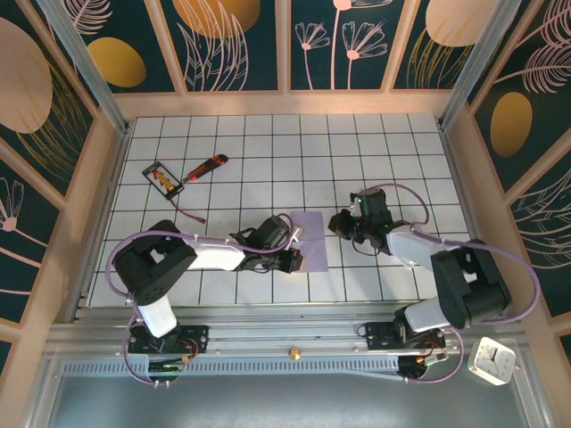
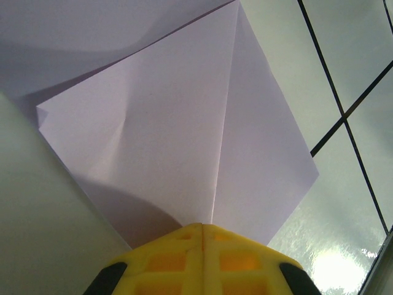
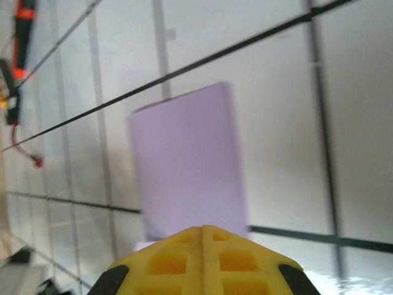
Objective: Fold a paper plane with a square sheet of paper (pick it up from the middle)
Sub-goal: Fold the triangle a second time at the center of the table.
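Far left: black-framed card [image 1: 163, 178] and red-orange utility knife [image 1: 205, 168], well apart from the work.

Left gripper [image 2: 202, 226]: fingers together, tips at the left edge of the square sheet of paper [image 1: 312, 245]. Hard to tell whether a layer is nipped between them.

Sheet lies mid-table between both grippers. A flap is folded over the layer beneath, with 1 sharp crease running up from the left tips.

Right gripper [image 3: 202, 228]: fingers together, holding nothing, just right of the sheet.

Step in hand, by my reading: setting this fold. To do it well, keep the tips closed, press flat, and run along the crease. The right tip should pin the sheet so it cannot slide.
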